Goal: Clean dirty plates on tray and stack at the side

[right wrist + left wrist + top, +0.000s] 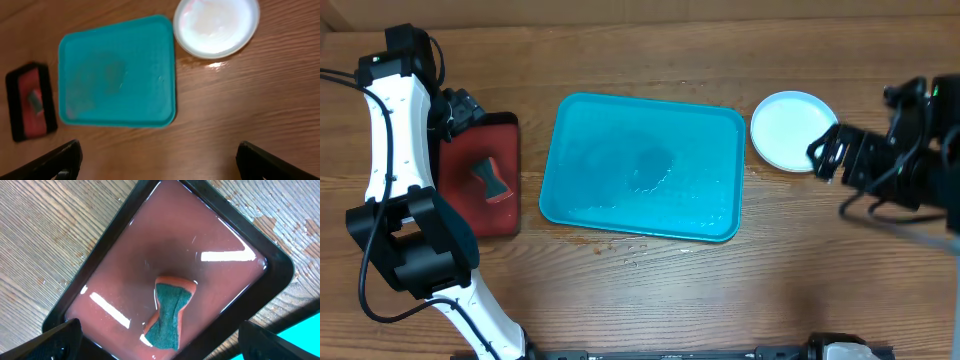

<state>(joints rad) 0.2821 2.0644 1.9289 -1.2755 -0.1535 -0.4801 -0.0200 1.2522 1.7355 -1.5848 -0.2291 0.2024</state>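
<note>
The turquoise tray (640, 165) lies mid-table with nothing on it, only wet smears; it also shows in the right wrist view (117, 75). A white plate (793, 130) sits on the wood just right of the tray (216, 25). The yellow-green and mint plates do not show, and I cannot tell whether they lie under it. My right gripper (825, 155) is open and empty beside the plate's right edge, its fingers over bare wood (157, 162). My left gripper (468, 108) is open and empty (160, 345), above a green-and-orange sponge (169, 312).
The sponge (492, 180) lies in a small dark red, black-rimmed tray (505, 140) left of the turquoise tray, also seen in the right wrist view (30, 117). Its floor (150, 245) is wet. The table's far edge runs along the top.
</note>
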